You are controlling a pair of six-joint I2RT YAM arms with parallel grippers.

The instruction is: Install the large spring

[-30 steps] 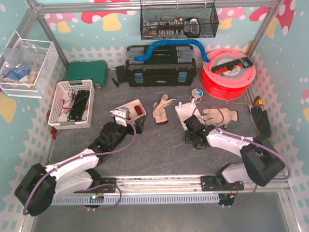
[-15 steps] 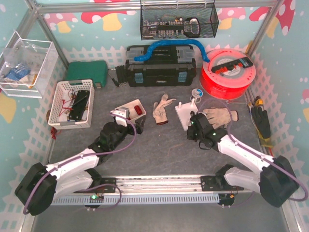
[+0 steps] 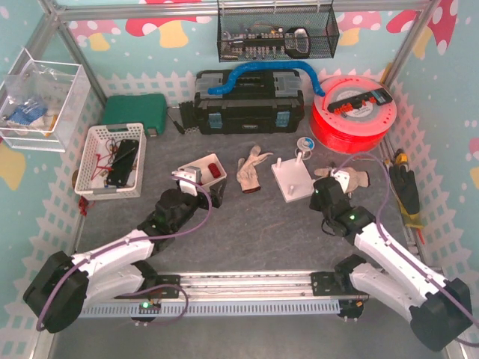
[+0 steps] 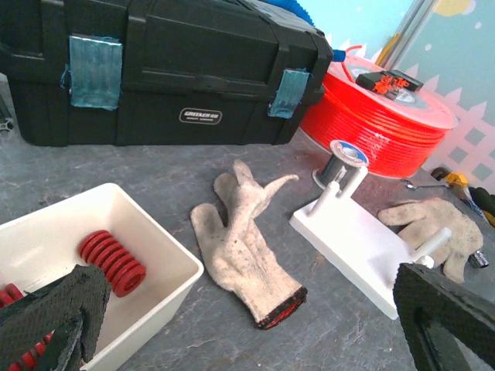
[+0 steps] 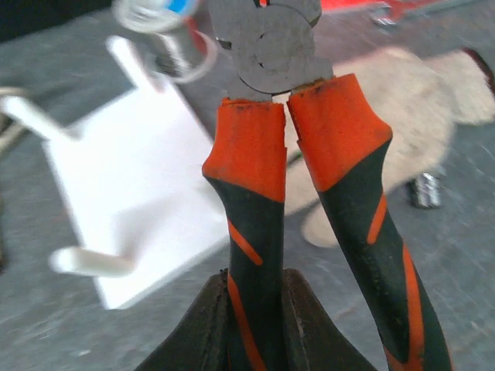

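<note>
Nearest, at 7 and 5 o'clock on the grey table [image 3: 247, 239], the two arm bases.

Ahead of the right base, near 3 o'clock: right gripper [image 3: 333, 187], clamped on one handle of the orange-and-black-handled steel pliers [image 5: 249, 154]. Other handle free beside the fingers, pliers head pointing away from the wrist.

Opposite, near 9 o'clock: left gripper [image 3: 200, 191], spread fully wide, nothing between its black padded fingers [image 4: 54, 309]. Poised at the near end of a white rectangular plastic tray [image 4: 147, 317].

Inside that tray, lying on its side: a red coil spring [image 4: 112, 261]. More red coils at the tray's near end, mostly hidden behind the left finger.

Toward 3 o'clock from the tray, flat on the table: a cream knit glove [image 4: 247, 247].

Just beside it at 1 o'clock: a white square peg board [image 3: 292, 181] with upright white pegs, bare. A second pale work glove [image 4: 437, 224] just beyond the board, at 2 o'clock. A small silver solder spool [image 4: 344, 158] close behind the board.

Farther back:
- At 12 o'clock, a black plastic toolbox [image 3: 249, 101] with a blue ribbed hose [image 3: 262, 71] on top.
- At 1 o'clock, a red filament reel [image 3: 352, 112].
- At 10 o'clock, a white slotted basket [image 3: 93, 161].
- Behind that basket, a green case [image 3: 135, 112].
</note>
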